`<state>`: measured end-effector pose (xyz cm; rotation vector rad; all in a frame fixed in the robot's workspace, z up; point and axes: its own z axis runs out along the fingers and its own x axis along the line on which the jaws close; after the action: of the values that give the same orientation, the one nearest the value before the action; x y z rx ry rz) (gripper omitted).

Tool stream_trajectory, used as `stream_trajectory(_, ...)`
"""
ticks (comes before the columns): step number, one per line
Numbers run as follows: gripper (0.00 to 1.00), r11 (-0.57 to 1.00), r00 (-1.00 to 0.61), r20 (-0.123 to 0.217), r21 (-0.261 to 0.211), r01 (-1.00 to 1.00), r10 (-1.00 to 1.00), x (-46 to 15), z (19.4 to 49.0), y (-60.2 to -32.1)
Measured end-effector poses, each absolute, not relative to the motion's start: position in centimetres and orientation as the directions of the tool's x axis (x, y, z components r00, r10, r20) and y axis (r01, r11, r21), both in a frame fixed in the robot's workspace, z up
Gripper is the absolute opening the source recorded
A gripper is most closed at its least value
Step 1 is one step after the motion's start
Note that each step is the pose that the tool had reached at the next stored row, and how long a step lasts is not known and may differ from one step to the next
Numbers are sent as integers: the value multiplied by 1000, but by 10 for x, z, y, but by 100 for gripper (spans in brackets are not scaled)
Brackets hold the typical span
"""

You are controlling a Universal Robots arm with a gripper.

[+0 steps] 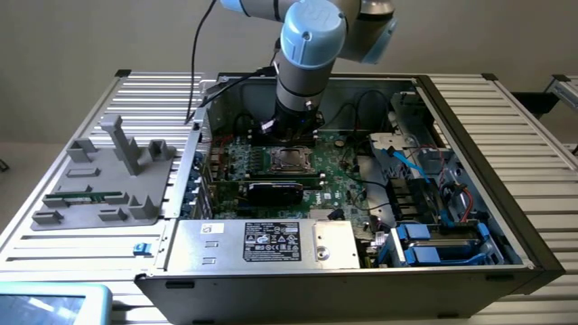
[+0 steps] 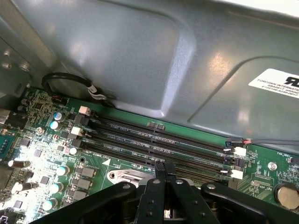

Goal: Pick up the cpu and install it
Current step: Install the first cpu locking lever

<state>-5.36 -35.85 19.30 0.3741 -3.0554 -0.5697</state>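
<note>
My gripper (image 1: 291,139) hangs inside the open computer case, just above the dark socket (image 1: 289,160) with its metal frame on the green motherboard (image 1: 339,179). Inside that frame lies a silvery-grey square with a tan rim, which looks like the cpu (image 1: 290,160). In the wrist view the gripper (image 2: 162,167) is shut, its black fingertips (image 2: 159,169) pressed together with nothing visible between them. They hover over a corner of the socket frame (image 2: 122,176), next to the rows of black memory slots (image 2: 159,140).
A grey fixture (image 1: 99,183) on the slatted table at the exterior view's left holds a long green memory stick (image 1: 86,198). In the case are a black card (image 1: 275,191), a silver power supply (image 1: 262,244), blue drive caddies (image 1: 434,244) and cables. The case wall (image 2: 140,60) stands close behind the slots.
</note>
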Motion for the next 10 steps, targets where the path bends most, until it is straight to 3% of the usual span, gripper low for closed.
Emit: stream_trajectory(10, 9, 905, -971, -34, 356, -233, -237, -53, 192, -359)
